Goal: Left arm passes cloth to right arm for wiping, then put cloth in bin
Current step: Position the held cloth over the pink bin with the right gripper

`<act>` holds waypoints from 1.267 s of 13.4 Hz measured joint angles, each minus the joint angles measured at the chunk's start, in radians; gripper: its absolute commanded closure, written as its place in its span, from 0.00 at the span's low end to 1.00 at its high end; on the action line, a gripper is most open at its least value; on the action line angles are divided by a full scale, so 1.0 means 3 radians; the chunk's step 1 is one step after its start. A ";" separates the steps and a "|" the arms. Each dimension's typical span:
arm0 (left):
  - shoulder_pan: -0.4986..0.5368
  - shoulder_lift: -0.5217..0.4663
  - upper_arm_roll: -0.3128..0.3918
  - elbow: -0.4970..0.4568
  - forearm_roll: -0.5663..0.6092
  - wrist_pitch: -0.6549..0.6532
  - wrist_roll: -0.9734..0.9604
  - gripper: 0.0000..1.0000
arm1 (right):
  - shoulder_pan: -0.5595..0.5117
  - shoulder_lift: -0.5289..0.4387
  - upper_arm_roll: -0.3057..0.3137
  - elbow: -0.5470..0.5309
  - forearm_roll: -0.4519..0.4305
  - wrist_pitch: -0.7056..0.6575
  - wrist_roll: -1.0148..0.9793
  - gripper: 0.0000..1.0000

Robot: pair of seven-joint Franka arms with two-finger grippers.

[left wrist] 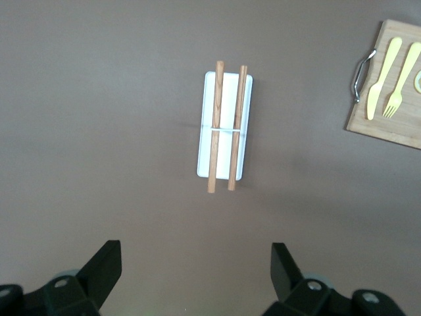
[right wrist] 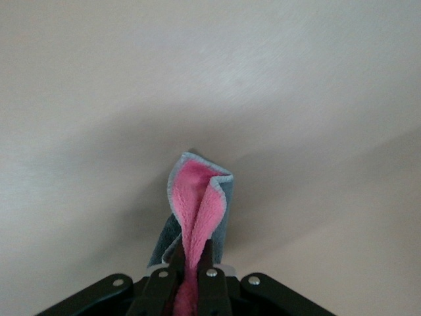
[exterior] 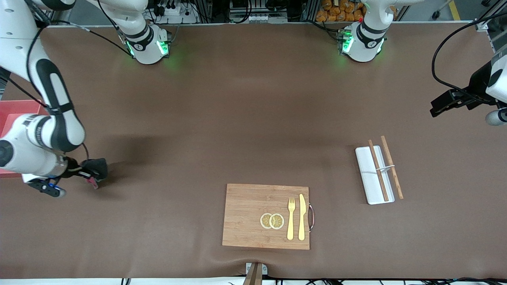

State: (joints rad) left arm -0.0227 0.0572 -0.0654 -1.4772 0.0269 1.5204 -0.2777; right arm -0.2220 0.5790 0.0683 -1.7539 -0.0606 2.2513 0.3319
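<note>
Nearest the front camera lay the wooden cutting board (exterior: 265,216), carrying two lemon slices (exterior: 272,221), a yellow fork (exterior: 291,218) and a yellow knife (exterior: 302,217); every other place below is given from that board.

Well away from the board, toward the right arm's end of the table, the right gripper (exterior: 81,172) was clamped on the cloth (exterior: 97,169). In the right wrist view the fingers pinched a fold of the cloth (right wrist: 197,224), pink face inward and grey outside, with the loose end hanging past the fingertips toward the brown table (exterior: 237,118). The pink bin (exterior: 16,114) sat at the table edge, farther from the board than the gripper and mostly hidden by the right arm.

The left arm waited: the left gripper (left wrist: 196,266) hovered with its fingers wide apart and holding nothing, over the table off the board's handle end, beside the white tray (exterior: 374,174) and its two wooden chopsticks (exterior: 386,168).

By this layout the handover looked done, and the step in hand was probably either the end of wiping or the carry to the bin. To do it well, the grip should stay firm, since only a narrow fold was held. The cloth should be lifted clear of the bin's wall before crossing it. Release should come only once the hanging end was inside the walls, so nothing draped over the rim.
</note>
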 measured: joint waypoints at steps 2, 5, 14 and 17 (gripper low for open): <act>-0.0014 -0.0031 0.0009 -0.0031 -0.0014 0.0000 0.0000 0.00 | 0.0124 0.0000 0.0028 -0.0033 0.0000 -0.0013 0.0370 1.00; -0.0016 -0.0044 0.0010 -0.0062 -0.0019 0.0012 0.0000 0.00 | 0.0288 -0.0004 0.0118 -0.0044 0.0004 -0.0066 0.1000 1.00; -0.0036 -0.0009 -0.0025 -0.0105 -0.0025 0.0073 0.0004 0.00 | 0.1138 -0.0040 0.0203 0.0011 0.0072 -0.0092 0.2756 1.00; -0.0036 -0.0013 -0.0027 -0.0105 -0.0025 0.0072 0.0004 0.00 | 0.1069 -0.0099 0.0159 0.0201 0.0072 -0.0489 0.2625 1.00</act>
State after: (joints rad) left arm -0.0335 0.0532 -0.0734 -1.5088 0.0195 1.5422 -0.2766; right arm 0.0988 0.5493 0.1161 -1.6936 -0.0389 2.1047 1.1195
